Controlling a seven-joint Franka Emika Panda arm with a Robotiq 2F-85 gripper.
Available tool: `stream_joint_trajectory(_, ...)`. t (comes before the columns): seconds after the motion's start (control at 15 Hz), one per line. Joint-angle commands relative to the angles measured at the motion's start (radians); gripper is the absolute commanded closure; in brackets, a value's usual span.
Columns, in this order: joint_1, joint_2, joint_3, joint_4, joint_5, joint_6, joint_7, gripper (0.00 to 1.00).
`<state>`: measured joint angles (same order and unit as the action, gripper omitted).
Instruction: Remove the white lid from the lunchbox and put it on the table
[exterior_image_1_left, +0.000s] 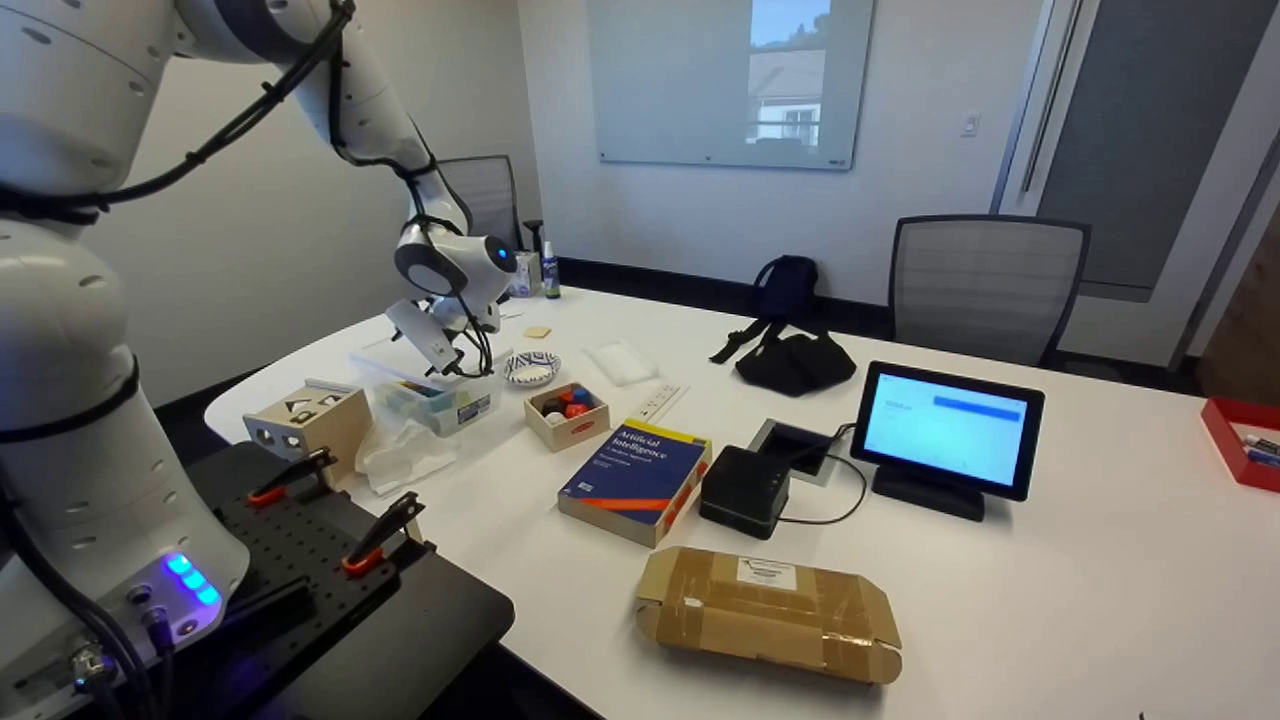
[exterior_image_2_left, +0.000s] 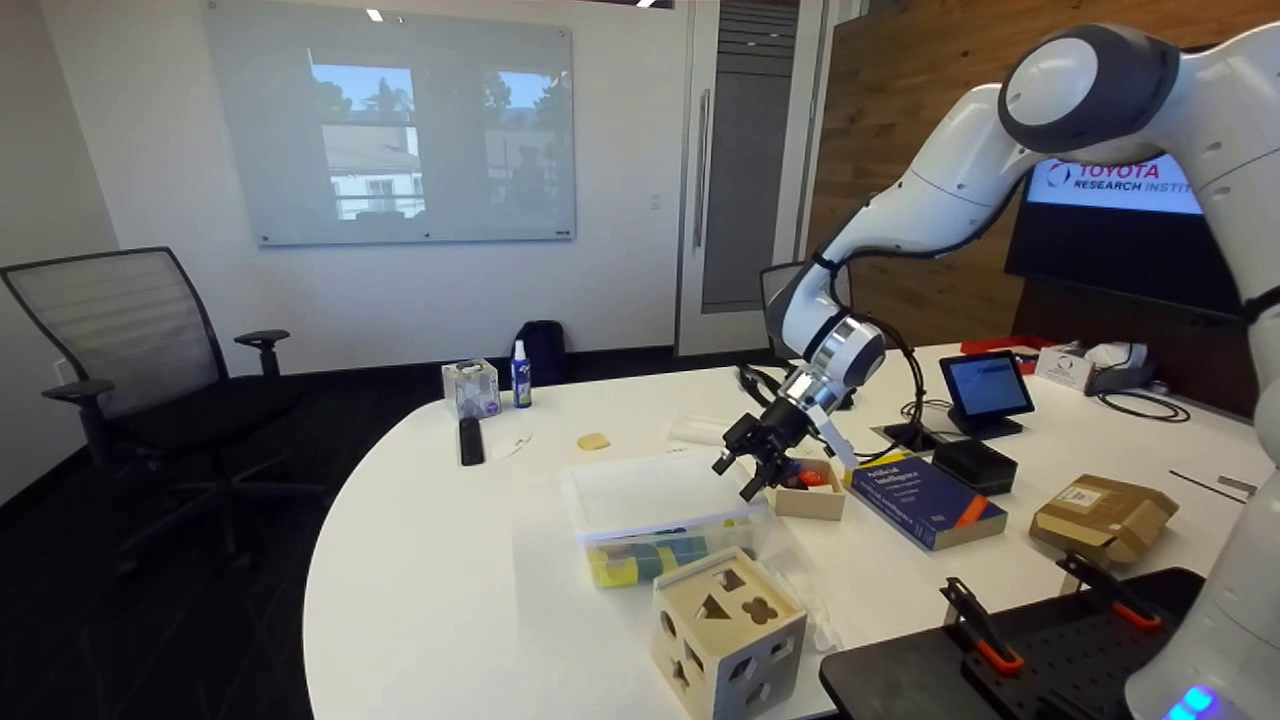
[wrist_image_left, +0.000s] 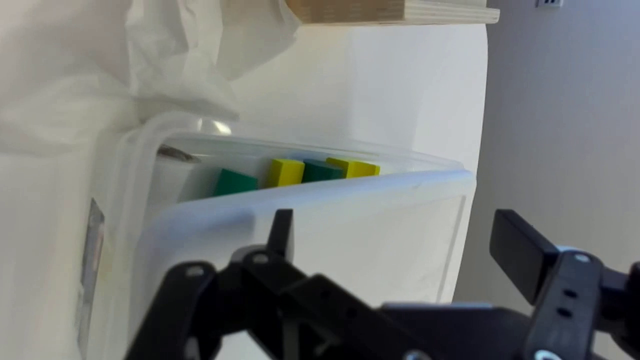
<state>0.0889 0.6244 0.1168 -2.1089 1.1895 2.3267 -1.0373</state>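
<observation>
Pincer nearest: jaws spread wide, nothing clamped. It hangs over the white lid; can't tell if it touches. Lid lies askew across the lunchbox, partly off, leaving a wedge-shaped gap along a long edge; yellow blocks and green blocks show inside. Judgement: loosened, not removed. Can't tell what its far side rests on.

Handling, guessing: light, thin plastic, slightly bendy, smooth enough to skid. Not very fragile, but a hard squeeze may bow it. Take hold at the free long edge by the gap, near the rounded corner where the opening is widest, one jaw under, one over; lift straight, fairly flat. Risk: lower jaw snags the rim and drags the lunchbox, which is probably light too.

Beside the lunchbox: crumpled plastic film and a shape-sorter cube; film could catch if the lid swings that way. Small tan box with coloured pieces sits near, other side. Counter carries it all; lid has to end there. Spray bottle farthest, by the counter's far edge.
</observation>
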Motion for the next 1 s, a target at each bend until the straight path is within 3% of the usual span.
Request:
stream_joint_trajectory(0.0,0.028,0.006,0.007,-0.014,-0.019,0.046,0.031,0.00)
stream_joint_trajectory(0.6,0.057,0.031,0.016,-0.024,-0.070,0.107,0.086,0.00)
stream_joint_trajectory(0.93,0.065,0.033,0.051,-0.039,-0.049,0.264,0.024,0.00)
